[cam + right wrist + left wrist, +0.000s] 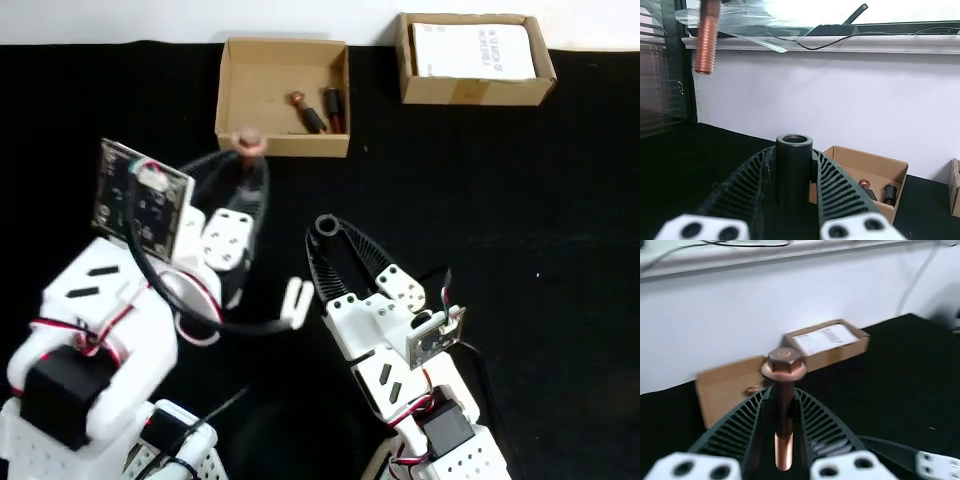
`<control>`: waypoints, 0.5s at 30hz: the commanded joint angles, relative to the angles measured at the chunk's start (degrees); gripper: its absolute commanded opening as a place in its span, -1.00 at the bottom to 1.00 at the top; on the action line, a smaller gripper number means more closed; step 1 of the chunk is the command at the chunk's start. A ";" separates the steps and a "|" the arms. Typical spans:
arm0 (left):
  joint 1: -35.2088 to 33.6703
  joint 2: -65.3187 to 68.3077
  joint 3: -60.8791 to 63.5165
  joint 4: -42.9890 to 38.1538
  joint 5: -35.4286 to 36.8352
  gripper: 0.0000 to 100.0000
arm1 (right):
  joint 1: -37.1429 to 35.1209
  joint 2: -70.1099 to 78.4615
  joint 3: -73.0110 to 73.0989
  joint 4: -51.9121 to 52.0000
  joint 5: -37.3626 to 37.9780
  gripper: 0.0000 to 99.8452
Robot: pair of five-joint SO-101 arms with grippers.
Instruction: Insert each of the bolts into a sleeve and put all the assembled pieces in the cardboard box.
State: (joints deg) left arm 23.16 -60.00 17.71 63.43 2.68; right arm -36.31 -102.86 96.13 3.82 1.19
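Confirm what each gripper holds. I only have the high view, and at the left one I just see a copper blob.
Observer: In the left wrist view, the left gripper is shut on a copper bolt, hex head up.
Operator: Shank bare?
Observer: Yes. The threads at its lower end are exposed, with no sleeve on it.
Operator: Right side?
Observer: In the right wrist view, the right gripper is shut on a black sleeve. It stands upright with its bore open at the top.
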 commanded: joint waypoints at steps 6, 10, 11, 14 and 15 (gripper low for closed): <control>0.04 -4.18 5.76 -5.01 3.43 -0.98 | -1.36 -0.13 7.25 -0.92 -2.46 -0.99; 1.27 -3.74 8.40 -16.35 3.43 -0.98 | -4.26 -0.13 7.25 3.91 -6.59 -0.99; 2.77 -3.74 8.40 -17.23 3.52 -0.98 | -4.44 -0.13 7.25 4.79 -6.59 -0.99; 7.96 -3.74 8.92 -17.32 3.52 -0.98 | -4.44 -0.13 7.25 7.08 -6.68 -0.99; 9.10 -3.74 8.92 -17.32 3.52 -0.98 | -4.53 -0.13 7.25 8.04 -6.68 -0.99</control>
State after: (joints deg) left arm 28.70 -63.87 26.86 47.87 5.93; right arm -40.35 -102.86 96.13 9.98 -5.05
